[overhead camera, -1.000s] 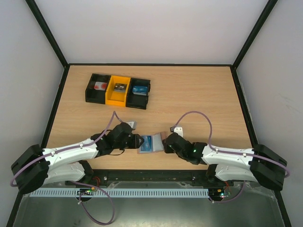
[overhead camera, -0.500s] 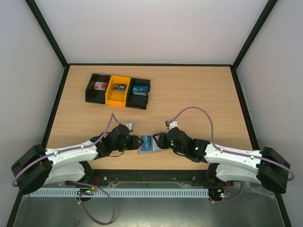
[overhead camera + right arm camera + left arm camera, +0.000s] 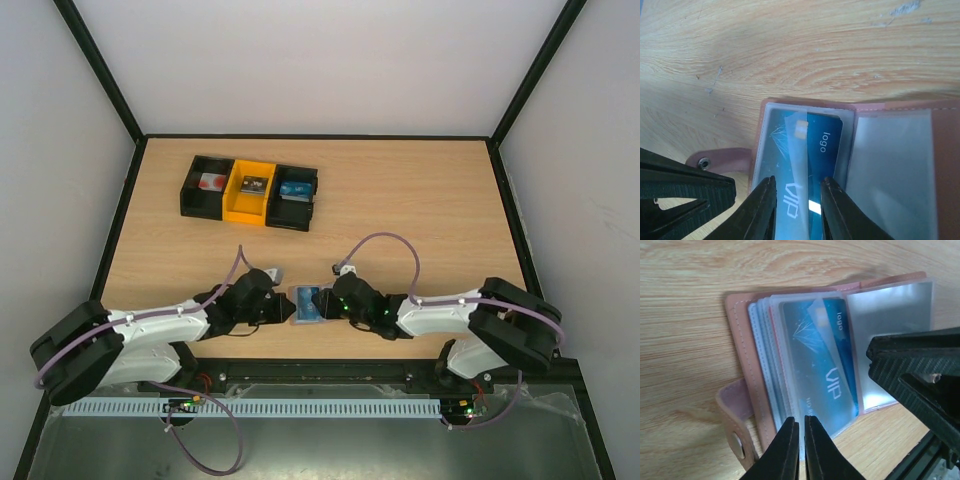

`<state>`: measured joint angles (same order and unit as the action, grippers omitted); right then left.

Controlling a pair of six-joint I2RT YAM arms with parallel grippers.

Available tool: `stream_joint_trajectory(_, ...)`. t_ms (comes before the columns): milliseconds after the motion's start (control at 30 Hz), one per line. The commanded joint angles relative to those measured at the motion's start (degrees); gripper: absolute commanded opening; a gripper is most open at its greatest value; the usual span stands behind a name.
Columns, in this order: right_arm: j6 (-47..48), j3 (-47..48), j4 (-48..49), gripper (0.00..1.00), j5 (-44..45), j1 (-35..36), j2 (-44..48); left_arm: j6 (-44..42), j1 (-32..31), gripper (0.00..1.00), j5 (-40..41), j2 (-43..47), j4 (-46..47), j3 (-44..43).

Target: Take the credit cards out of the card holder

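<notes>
The card holder (image 3: 308, 305) lies open on the table between my two grippers, pinkish-brown leather (image 3: 742, 355) around a stack of clear sleeves. A blue credit card (image 3: 825, 360) marked "VIP" and "logo" sits in the top sleeve, with a loose clear flap across it. My left gripper (image 3: 801, 421) is shut, its tips over the near edge of the sleeves; whether it pinches one I cannot tell. My right gripper (image 3: 799, 181) is open, its fingers straddling the blue card (image 3: 827, 145) from the opposite side. Any other cards are hidden.
A row of three bins (image 3: 249, 193), black, yellow and black, stands at the back left with small items inside. The holder's snap strap (image 3: 735, 440) sticks out beside my left fingers. Each gripper's black body shows in the other's wrist view.
Both grippers have closed in on the holder. The left one has shut at its left edge. The right one has slid left over the holder, and its jaws have narrowed.
</notes>
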<state>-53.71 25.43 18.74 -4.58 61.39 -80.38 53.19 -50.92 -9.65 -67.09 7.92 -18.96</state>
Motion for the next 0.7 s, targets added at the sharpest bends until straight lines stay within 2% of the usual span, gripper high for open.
stream_joint_trajectory(0,-2.98,-2.06,8.79,0.25,-3.75,-2.03,-3.5,-0.05,0.42,0.05,0.72,-0.59,2.16,1.86)
stream_joint_trajectory(333,-3.14,-4.11,12.81,0.26,-3.94,-3.97,-7.5,-1.01,0.48,0.03,0.8,-1.85,1.81,1.68)
stream_joint_trajectory(667,-2.37,-5.32,14.14,0.18,-3.42,-4.56,-10.04,-0.73,0.51,0.03,0.55,-3.49,2.29,1.89)
